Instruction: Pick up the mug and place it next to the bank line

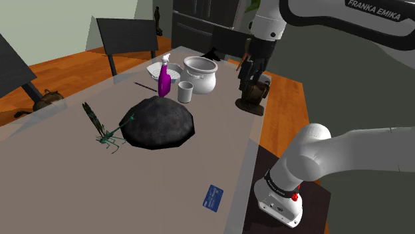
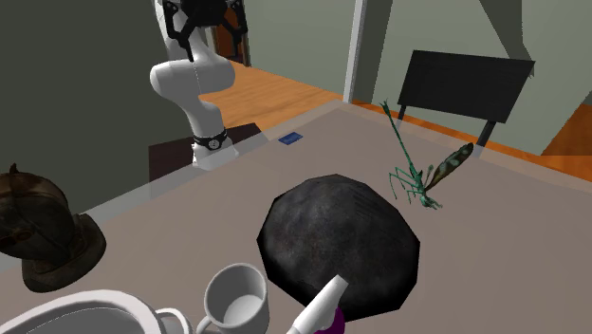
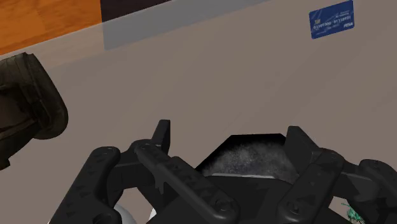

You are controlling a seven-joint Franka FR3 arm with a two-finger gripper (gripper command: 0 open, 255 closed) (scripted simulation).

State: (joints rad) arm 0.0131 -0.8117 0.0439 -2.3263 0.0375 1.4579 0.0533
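A small white mug [image 1: 185,91] stands upright on the grey table [image 1: 80,179], beside a purple spray bottle [image 1: 163,78] and a white pot [image 1: 200,73]; the second exterior view has the mug [image 2: 237,297] close to the camera. A blue bank card [image 1: 213,197] lies flat near the table's stand-side edge, also seen as the card [image 2: 290,139] and the card [image 3: 331,20]. My gripper [image 1: 247,70] hangs high above the table's edge near a dark helmet, well away from the mug. Its fingers [image 3: 162,137] stand apart around nothing; the gripper [image 3: 230,141] is open.
A big black rounded mound [image 1: 159,123] sits mid-table between mug and card, with a green dragonfly figure [image 1: 106,131] beside it. A dark helmet [image 1: 253,97] rests at the table's edge off to one side of the hand. A white bowl [image 1: 157,69] and black chairs [image 1: 126,36] stand behind.
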